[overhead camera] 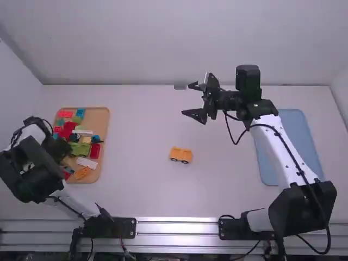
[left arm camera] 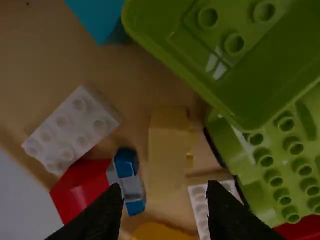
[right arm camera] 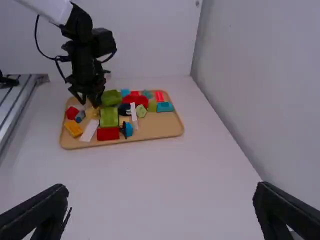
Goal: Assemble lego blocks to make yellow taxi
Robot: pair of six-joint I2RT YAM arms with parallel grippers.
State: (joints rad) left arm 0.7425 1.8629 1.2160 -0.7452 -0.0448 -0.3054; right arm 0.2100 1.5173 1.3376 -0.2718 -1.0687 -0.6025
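Over studded bricks (left arm camera: 72, 129) in the tan tray (overhead camera: 104, 117), left pincer (overhead camera: 57, 148) spread; above the smooth white table (overhead camera: 138, 117), right pincer (overhead camera: 188, 99) agape.

Blue tray (overhead camera: 300, 130): I have it at 3 o'clock, flat on the white table (overhead camera: 130, 190);
Grey piece (overhead camera: 180, 86): small, at 12 o'clock on the far edge;
Wall (overhead camera: 163, 43): pale, beyond it;
Metal rails (overhead camera: 176, 231): along 6 o'clock.

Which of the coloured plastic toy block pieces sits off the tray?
The yellow-orange piece with dark wheels, on the white table; the others, like the green piece, lie on the tan tray.
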